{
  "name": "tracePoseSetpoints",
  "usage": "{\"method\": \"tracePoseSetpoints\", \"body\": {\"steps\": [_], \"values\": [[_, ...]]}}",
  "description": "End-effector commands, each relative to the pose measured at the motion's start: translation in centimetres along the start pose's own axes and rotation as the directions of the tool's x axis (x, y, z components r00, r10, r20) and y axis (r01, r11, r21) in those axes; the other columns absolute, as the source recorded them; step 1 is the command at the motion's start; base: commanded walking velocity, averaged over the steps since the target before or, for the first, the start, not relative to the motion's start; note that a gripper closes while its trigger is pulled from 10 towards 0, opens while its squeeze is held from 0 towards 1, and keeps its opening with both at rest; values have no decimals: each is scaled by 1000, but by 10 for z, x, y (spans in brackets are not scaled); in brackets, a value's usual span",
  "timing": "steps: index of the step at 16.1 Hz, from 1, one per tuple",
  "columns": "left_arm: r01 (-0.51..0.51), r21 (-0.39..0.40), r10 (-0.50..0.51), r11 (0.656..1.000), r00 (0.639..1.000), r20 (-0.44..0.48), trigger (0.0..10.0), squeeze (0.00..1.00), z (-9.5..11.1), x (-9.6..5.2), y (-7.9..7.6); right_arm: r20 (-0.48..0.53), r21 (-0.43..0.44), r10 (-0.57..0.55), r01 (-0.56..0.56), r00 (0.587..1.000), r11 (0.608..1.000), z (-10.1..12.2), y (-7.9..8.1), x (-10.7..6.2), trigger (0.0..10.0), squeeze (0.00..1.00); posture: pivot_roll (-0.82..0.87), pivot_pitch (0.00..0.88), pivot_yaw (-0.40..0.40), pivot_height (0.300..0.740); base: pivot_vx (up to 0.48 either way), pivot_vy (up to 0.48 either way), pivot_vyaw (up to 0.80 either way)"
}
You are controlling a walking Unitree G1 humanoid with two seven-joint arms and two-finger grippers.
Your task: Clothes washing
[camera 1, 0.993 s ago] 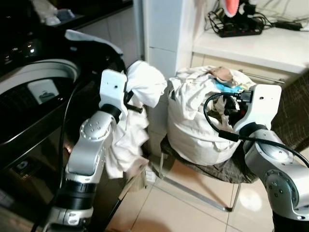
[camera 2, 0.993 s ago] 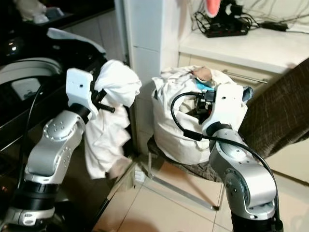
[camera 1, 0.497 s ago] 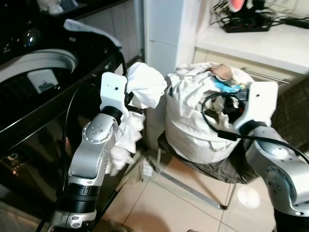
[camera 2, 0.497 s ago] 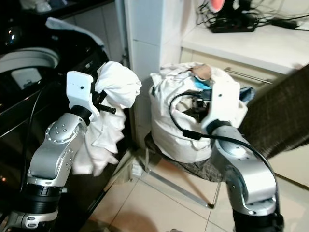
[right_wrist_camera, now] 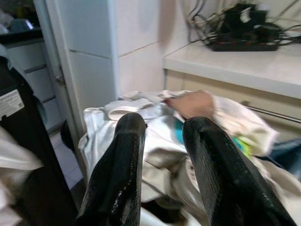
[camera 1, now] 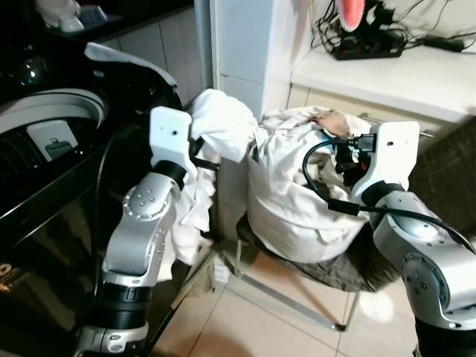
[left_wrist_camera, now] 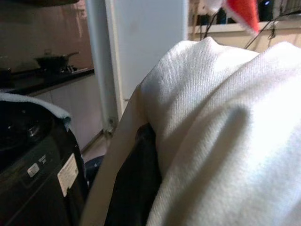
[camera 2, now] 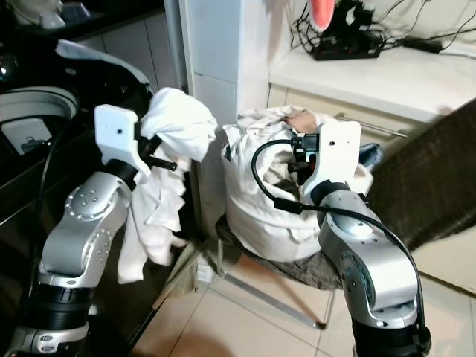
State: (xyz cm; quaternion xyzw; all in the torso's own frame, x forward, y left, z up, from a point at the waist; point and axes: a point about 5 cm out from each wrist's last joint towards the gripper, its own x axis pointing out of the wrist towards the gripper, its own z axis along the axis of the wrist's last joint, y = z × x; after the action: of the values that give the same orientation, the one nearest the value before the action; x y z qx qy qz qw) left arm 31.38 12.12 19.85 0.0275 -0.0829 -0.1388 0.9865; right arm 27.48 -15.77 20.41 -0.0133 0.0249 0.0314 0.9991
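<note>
Laundry's white garment (camera 1: pixel 223 134), clamped in the left gripper (camera 1: pixel 201 152), should swing high over the washer (camera 1: pixel 52 134) rim before release (right gripper (right_wrist_camera: pixel 162 155) idle, fingers apart).

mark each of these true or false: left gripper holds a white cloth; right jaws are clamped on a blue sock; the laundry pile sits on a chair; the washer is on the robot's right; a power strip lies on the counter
1. The left gripper holds a white cloth. True.
2. The right gripper's jaws are clamped on a blue sock. False: they stand apart with nothing between them, above the laundry pile.
3. The laundry pile sits on a chair. True.
4. The washer is on the robot's right. False: it is on the robot's left.
5. A power strip lies on the counter. True.
</note>
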Motion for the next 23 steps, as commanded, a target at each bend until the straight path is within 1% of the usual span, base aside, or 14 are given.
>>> {"method": "tracePoseSetpoints", "body": {"steps": [1, 14, 15, 16, 17, 18, 19, 20, 21, 23], "values": [[-5, 5, 5, 1000, 1000, 22, 10000, 0, 5, -1, 2, 17, 8, 8, -8, 1000, 1000, 2, 1, 1, 10000, 0, -21, 0, -2, 740, 442, 0, 0], [-1, -6, 1, 1000, 1000, 27, 10000, 0, 7, -1, 2, 29, 0, 31, -31, 999, 1000, 4, 2, 2, 10000, 0, -18, 0, -5, 740, 427, 0, 0], [-1, -4, 1, 1000, 1000, 30, 10000, 0, 8, -1, 2, 30, 2, 33, -33, 999, 999, 4, 2, 2, 10000, 0, -18, 0, -5, 740, 0, 0, 0], [6, 13, -7, 1000, 999, 34, 10000, 0, 10, -1, 3, 35, 6, 38, -38, 999, 999, 5, 3, 2, 10000, 0, -16, 0, -5, 740, 0, 0, 0], [27, 58, -29, 998, 999, 38, 10000, 0, 13, 0, 4, 44, 16, 52, -53, 998, 998, 6, 4, 1, 10000, 0, -16, 0, -5, 740, 0, 0, 0], [58, 84, -63, 995, 996, 57, 10000, 0, 20, 0, 5, 59, 27, 78, -80, 995, 996, 8, 5, 1, 10000, 0, -11, 0, -3, 740, 0, 0, 0], [67, 87, -72, 994, 995, 64, 10000, 0, 22, 0, 5, 64, 29, 85, -87, 994, 996, 9, 6, 1, 10000, 0, -11, 0, -3, 740, 0, 0, 0], [76, 104, -88, 992, 990, 111, 10000, 0, 40, 8, 11, 91, 52, 115, -120, 989, 991, 13, 7, 0, 10000, 0, -8, 0, -1, 740, 0, 0, 0], [74, 128, -91, 989, 987, 134, 10000, 0, 51, 14, 15, 102, 60, 134, -140, 986, 988, 16, 9, -1, 10000, 0, -7, 0, -1, 740, 0, 0, 0], [18, 257, -60, 966, 986, 158, 10000, 0, 71, 31, 28, 132, 61, 198, -207, 971, 976, 21, 15, -2, 10000, 0, -2, 0, 1, 740, 0, 0, 0]]}}
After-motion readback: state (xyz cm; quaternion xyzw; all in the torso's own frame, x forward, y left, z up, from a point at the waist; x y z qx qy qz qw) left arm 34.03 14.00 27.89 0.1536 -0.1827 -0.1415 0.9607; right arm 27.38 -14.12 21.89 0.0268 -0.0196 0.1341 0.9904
